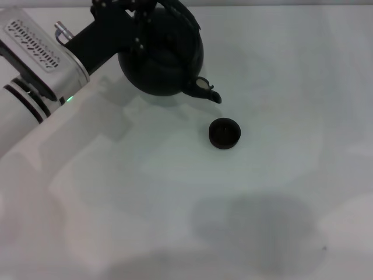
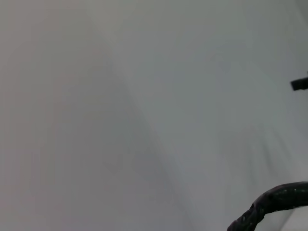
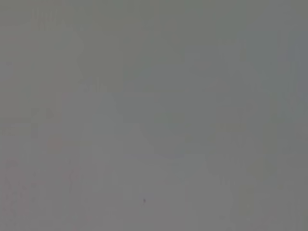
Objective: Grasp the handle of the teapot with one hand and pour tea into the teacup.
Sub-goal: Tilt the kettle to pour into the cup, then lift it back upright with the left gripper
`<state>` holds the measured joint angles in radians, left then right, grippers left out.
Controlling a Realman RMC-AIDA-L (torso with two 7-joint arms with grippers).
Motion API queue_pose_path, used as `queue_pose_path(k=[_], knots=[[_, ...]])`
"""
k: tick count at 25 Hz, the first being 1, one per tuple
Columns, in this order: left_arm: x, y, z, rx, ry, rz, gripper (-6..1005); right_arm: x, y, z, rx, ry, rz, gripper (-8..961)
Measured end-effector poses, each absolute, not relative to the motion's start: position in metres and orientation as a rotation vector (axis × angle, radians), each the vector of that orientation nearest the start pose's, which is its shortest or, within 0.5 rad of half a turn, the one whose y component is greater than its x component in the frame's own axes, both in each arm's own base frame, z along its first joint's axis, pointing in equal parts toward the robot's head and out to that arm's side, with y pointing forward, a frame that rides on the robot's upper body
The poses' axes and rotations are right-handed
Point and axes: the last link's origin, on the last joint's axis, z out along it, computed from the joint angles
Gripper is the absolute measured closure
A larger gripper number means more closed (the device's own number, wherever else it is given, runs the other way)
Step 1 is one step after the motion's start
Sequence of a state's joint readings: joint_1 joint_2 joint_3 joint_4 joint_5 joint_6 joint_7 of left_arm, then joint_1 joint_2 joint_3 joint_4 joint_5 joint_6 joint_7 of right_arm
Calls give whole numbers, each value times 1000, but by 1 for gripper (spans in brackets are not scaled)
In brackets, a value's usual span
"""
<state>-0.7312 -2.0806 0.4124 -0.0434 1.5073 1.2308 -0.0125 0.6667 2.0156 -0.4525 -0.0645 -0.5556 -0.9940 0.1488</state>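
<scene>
The round matte-black teapot (image 1: 163, 58) is at the back of the white table, tipped with its short spout (image 1: 208, 90) pointing down toward the teacup. My left gripper (image 1: 141, 13) reaches in from the left at the pot's top and is shut on the arched black handle (image 1: 185, 17). A piece of that rough handle (image 2: 274, 199) also shows in the left wrist view. The tiny dark teacup (image 1: 224, 133) stands upright on the table, just in front and to the right of the spout tip, a short gap apart. The right gripper is out of view.
My left arm's white and black links (image 1: 41, 64) cross the left side of the head view. The white table (image 1: 245, 221) stretches bare in front and to the right of the cup. The right wrist view shows only plain grey surface.
</scene>
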Motion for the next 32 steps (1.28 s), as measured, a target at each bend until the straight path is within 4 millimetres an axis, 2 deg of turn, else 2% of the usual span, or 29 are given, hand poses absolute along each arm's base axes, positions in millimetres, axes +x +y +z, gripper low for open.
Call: queue_pose_path(k=[19, 32], knots=[[-227, 378, -71, -2169, 200, -553, 909, 338, 411, 85, -1232, 585, 627, 109], [-213, 382, -77, -2178, 326, -536, 908, 338, 411, 84, -1231, 585, 628, 110]])
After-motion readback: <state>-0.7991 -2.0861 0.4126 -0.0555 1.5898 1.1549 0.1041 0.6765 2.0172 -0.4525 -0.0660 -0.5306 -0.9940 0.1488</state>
